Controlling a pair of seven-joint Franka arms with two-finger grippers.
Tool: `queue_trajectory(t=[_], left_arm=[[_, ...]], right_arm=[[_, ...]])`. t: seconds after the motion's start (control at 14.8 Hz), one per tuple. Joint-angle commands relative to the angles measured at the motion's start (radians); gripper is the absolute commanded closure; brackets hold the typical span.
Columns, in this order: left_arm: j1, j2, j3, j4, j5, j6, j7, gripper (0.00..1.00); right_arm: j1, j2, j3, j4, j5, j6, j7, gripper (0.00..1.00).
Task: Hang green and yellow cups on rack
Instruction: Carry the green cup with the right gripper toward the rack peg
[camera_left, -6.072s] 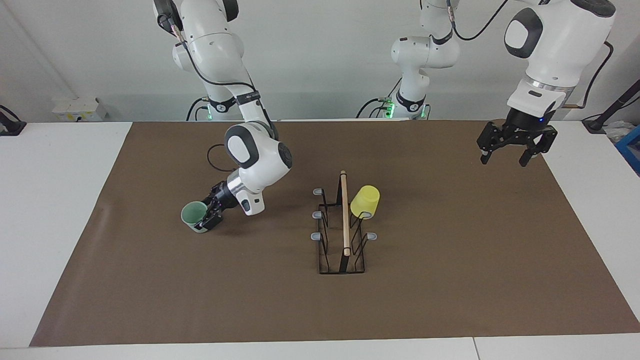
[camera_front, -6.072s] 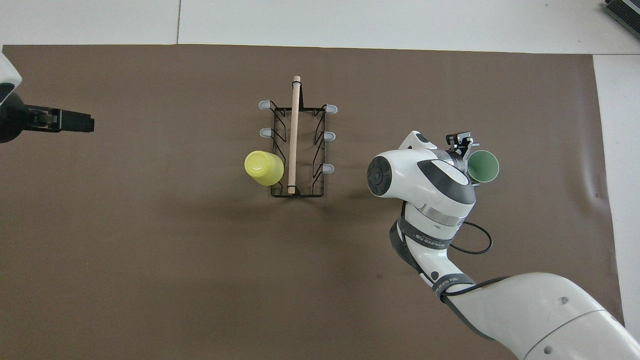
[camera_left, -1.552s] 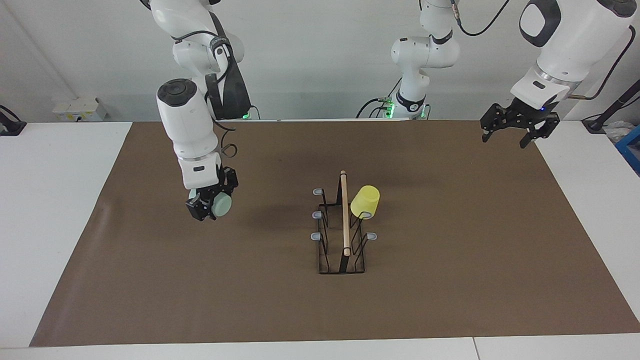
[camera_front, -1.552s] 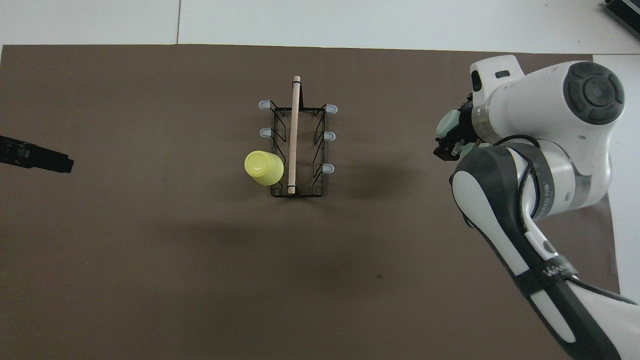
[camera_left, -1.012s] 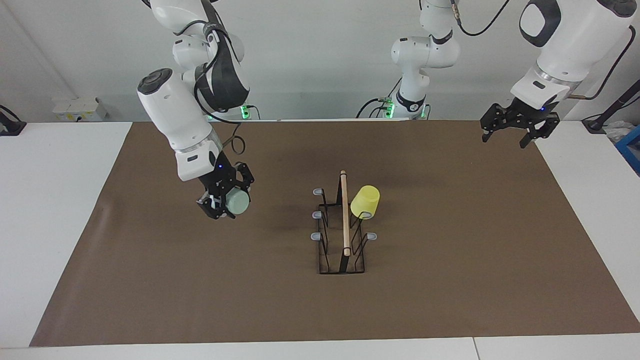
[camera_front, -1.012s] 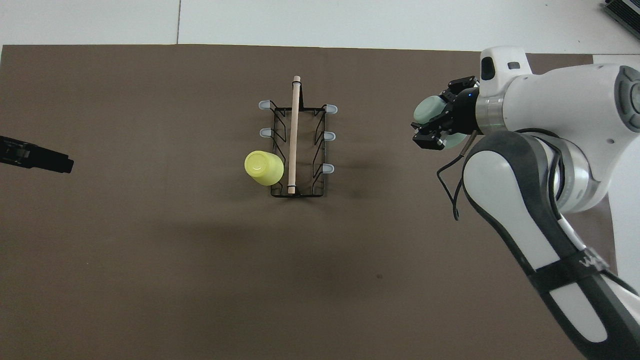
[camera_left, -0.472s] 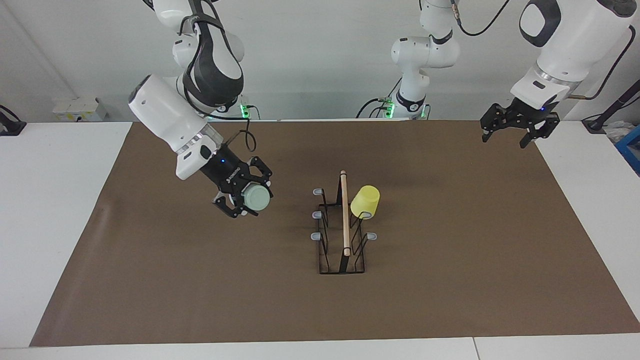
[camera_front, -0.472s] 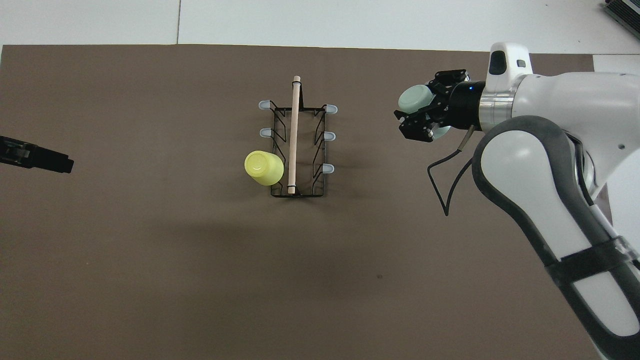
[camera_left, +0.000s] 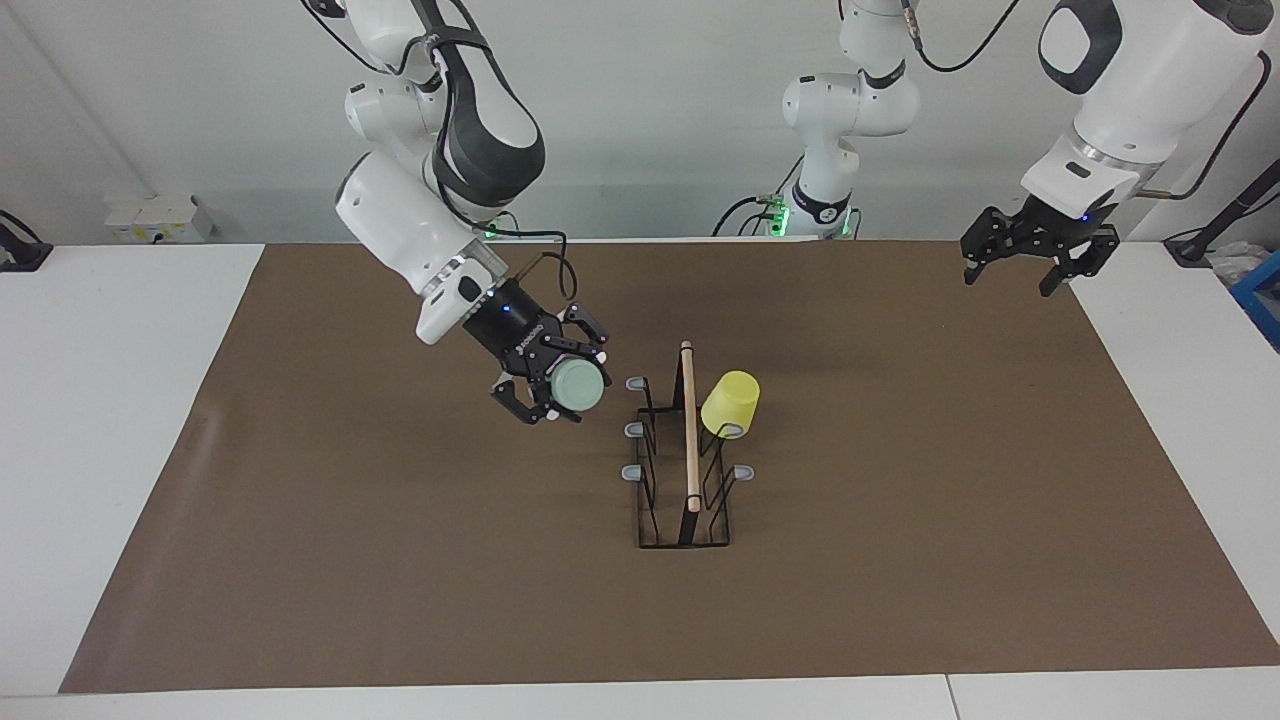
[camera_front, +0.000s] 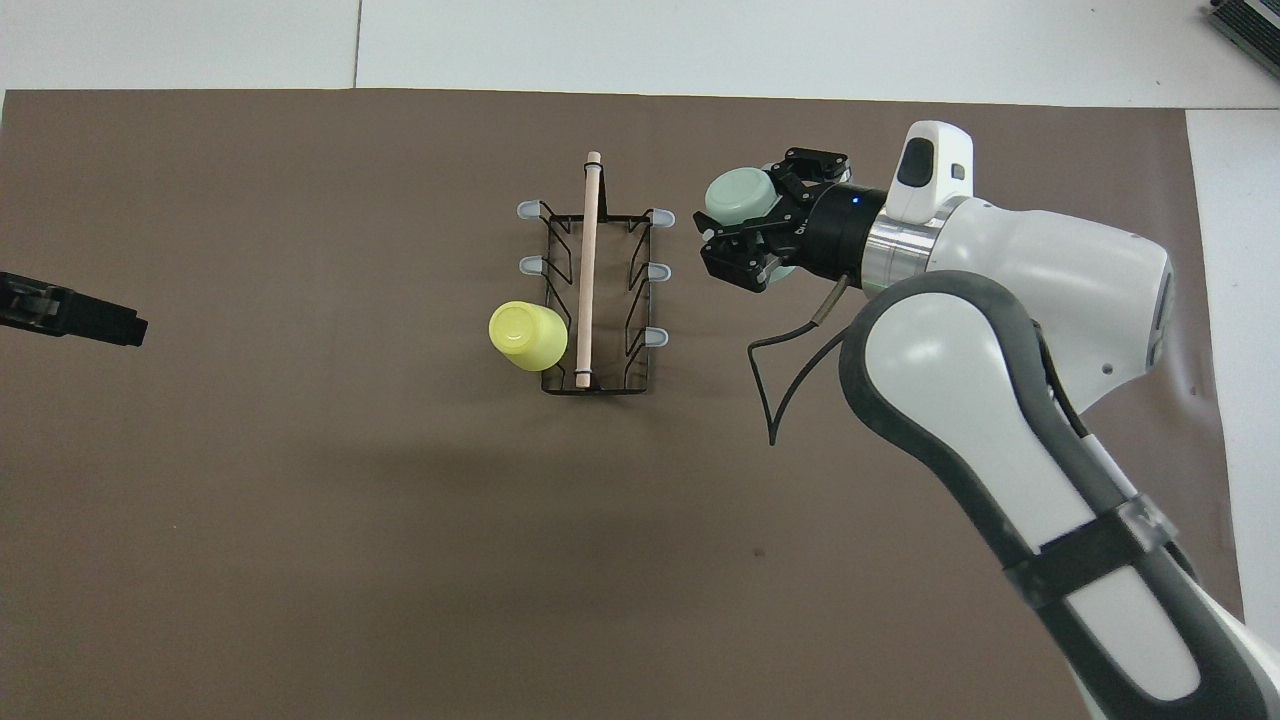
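Arm pose: my right arm slants down over the brown mat, wrist tilted toward the black wire rack with wooden rod handle (camera_left: 685, 450). My right gripper (camera_left: 553, 385) is clamped on the pale mint green plastic cup (camera_left: 578, 386), held in the air beside the rack's prongs, base showing, mouth hidden. Bright yellow plastic cup (camera_left: 729, 403) hangs on the rack. My left gripper (camera_left: 1036, 262) waits spread wide, holding nothing, over the mat's corner; overhead only its tip shows.

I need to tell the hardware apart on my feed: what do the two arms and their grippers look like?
Both arms have glossy white rounded shells with dark grey joint caps and bands. A thin black cable loops beside the right gripper. The right gripper and the left gripper are black two-finger units with outer linkages, each showing a small blue light at the wrist. Green lights glow at the arm bases.
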Motion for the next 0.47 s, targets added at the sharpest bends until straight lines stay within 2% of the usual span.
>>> queue_trajectory(t=[0.0, 0.13, 0.4], left_arm=[[0.007, -0.030, -0.011, -0.035, 0.015, 0.011, -0.012, 0.00], [0.007, -0.030, -0.011, -0.035, 0.015, 0.009, -0.012, 0.00], [0.007, -0.030, -0.011, -0.035, 0.015, 0.009, -0.012, 0.00]], right_arm=[[0.015, -0.039, 0.005, -0.062, 0.171, 0.046, -0.128, 0.59], [0.049, -0.039, 0.005, -0.073, 0.294, 0.096, -0.212, 0.60], [0.102, -0.036, 0.005, -0.083, 0.458, 0.164, -0.307, 0.60]])
